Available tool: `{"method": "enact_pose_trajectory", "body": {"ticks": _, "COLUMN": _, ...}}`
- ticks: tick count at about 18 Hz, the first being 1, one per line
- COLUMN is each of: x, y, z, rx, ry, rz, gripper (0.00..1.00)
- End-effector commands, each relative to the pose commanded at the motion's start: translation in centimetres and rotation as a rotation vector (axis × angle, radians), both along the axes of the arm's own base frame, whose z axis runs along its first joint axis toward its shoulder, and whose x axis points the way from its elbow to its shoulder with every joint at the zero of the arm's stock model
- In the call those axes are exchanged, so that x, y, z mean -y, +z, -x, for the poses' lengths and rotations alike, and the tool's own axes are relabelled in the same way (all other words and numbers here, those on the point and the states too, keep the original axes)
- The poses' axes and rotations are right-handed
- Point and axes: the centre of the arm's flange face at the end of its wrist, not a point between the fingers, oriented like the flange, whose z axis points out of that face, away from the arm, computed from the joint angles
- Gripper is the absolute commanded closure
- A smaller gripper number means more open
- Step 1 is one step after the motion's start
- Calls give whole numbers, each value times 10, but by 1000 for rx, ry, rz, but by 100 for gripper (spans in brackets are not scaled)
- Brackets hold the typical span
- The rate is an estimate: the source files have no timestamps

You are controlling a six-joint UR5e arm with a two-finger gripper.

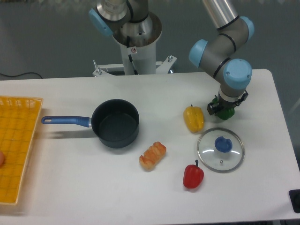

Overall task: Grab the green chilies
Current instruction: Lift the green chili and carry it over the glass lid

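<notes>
Where the grey arm with its pale blue joint caps bends down at the table's right side, the small black two-finger gripper (222, 109) sits low over the glossy dark-green, lumpy pepper-shaped toy, the green chilies (228, 112), which lies near the right rear of the white tabletop (70, 187); the fingers are still parted, just starting to close at the toy. Just left of it stands a smooth, shiny yellow toy pepper (193, 118) with a short stem. In front, lying flat, is a round clear glass lid with a metal rim and a blue knob (220, 149). Left of the lid lies a glossy red toy pepper (193, 176), and further left a ridged orange-brown bread-like toy (153, 155). A dark matte saucepan with a blue handle (115, 123) stands mid-table, and a woven yellow basket (16, 145) lies at the left edge. A small round red-and-white sticker marks the arm's white base column (138, 51); its writing is too small to read.
</notes>
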Motion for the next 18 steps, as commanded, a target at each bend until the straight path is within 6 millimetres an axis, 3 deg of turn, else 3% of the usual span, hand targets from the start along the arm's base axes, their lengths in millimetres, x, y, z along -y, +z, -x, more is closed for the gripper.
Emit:
{"method": "enact_pose_trajectory", "body": {"ticks": 4, "x": -4, "y": 7, "z": 6, "rx": -18, "ry": -3, "rz": -4, "gripper": 63}}
{"method": "enact_pose_trajectory", "body": {"ticks": 10, "x": -36, "y": 36, "z": 11, "rx": -75, "ry": -53, "rz": -20, "gripper": 64}}
{"method": "enact_pose_trajectory", "body": {"ticks": 16, "x": -81, "y": 85, "z": 19, "rx": -111, "ry": -146, "rz": -33, "gripper": 63}}
{"method": "enact_pose_trajectory", "body": {"ticks": 18, "x": -92, "y": 87, "z": 11, "rx": -88, "ry": -208, "rz": -25, "gripper": 63}}
